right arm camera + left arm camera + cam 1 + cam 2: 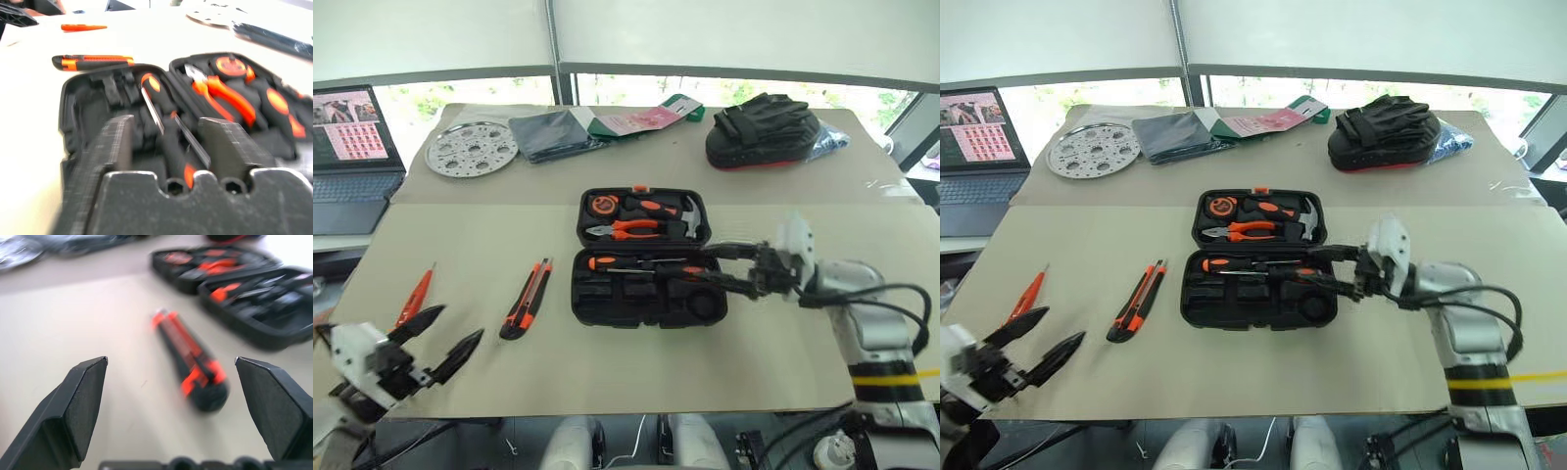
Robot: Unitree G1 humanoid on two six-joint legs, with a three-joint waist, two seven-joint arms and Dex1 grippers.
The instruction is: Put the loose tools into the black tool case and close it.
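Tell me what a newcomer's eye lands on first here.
The open black case at mid-table, orange-handled tools slotted in both halves, with the right gripper over its near half, jaws apart. Left of it on the table lie a utility knife and a slim orange screwdriver, by the open left gripper.

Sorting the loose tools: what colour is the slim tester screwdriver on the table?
All orange: the tester screwdriver shows best in the left eye view.
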